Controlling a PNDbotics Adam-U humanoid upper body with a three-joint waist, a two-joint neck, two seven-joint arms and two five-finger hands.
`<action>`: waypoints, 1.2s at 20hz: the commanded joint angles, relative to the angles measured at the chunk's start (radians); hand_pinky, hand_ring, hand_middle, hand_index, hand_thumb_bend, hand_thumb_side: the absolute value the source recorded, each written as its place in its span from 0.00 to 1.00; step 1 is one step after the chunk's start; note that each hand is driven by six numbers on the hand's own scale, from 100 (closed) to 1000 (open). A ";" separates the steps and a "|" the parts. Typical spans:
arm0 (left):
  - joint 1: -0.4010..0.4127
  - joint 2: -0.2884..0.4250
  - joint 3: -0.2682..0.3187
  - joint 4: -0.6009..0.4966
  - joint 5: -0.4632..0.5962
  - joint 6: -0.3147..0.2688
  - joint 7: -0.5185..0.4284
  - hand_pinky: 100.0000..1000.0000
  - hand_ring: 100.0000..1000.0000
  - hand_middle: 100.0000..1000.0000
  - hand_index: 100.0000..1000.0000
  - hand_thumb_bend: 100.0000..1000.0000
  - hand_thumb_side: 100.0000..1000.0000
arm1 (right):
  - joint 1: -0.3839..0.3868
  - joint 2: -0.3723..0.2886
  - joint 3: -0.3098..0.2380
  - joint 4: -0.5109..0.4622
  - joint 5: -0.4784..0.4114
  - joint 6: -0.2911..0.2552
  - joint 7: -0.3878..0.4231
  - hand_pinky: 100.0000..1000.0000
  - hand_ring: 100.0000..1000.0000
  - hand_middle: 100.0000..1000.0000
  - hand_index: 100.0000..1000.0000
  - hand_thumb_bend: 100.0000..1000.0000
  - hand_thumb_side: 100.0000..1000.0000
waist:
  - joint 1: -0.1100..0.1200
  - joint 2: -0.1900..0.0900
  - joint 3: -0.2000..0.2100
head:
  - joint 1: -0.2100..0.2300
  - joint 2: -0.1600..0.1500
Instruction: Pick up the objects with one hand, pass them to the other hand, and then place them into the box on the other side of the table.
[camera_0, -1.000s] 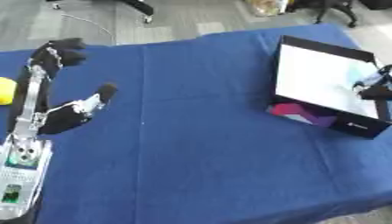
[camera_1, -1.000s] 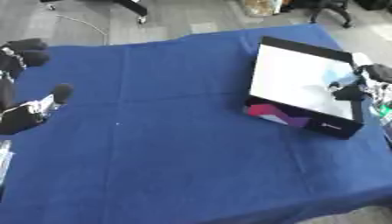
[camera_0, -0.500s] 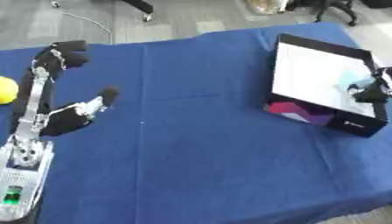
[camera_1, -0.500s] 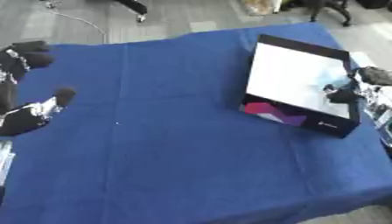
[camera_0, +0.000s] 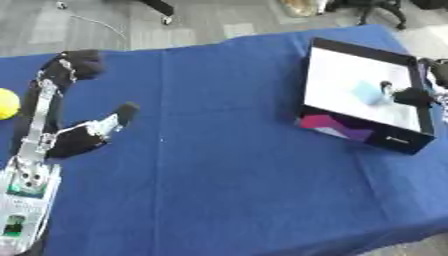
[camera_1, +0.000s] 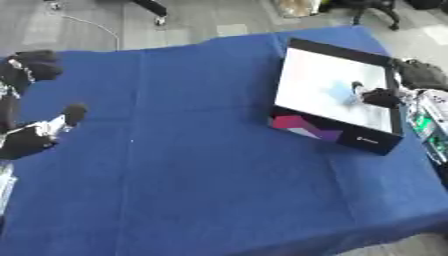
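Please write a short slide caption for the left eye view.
Right robot hand reaches over the open box; left robot hand waits above the blue table.

Box (camera_0: 363, 97) far right on table (camera_0: 227, 170); ball (camera_0: 7, 103) at left edge.

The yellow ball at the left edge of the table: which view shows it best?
The left eye view shows it best: the yellow ball sits at the picture's left edge, beside the left arm, partly cut off. The right eye view does not show it at all; its left border ends before the ball.
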 joint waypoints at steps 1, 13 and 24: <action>-0.006 0.003 0.006 -0.025 -0.007 0.002 0.002 0.72 0.66 0.68 0.79 0.62 0.43 | -0.002 -0.036 -0.017 -0.091 0.077 -0.018 0.031 1.00 0.80 0.77 0.98 0.49 0.83 | 0.010 0.009 0.000 | -0.001 -0.003; 0.001 0.007 0.039 -0.031 -0.020 0.017 0.029 0.72 0.65 0.68 0.79 0.62 0.43 | 0.063 -0.137 -0.084 -0.486 0.169 -0.097 0.184 1.00 0.79 0.81 0.98 0.52 0.60 | 0.005 0.005 -0.006 | 0.040 -0.003; 0.014 0.100 0.160 -0.076 -0.067 0.067 0.105 0.72 0.63 0.66 0.79 0.63 0.42 | 0.008 0.053 -0.135 -0.677 -0.144 -0.158 -0.281 0.68 0.83 0.72 0.97 0.01 0.00 | 0.021 0.002 -0.019 | 0.132 -0.003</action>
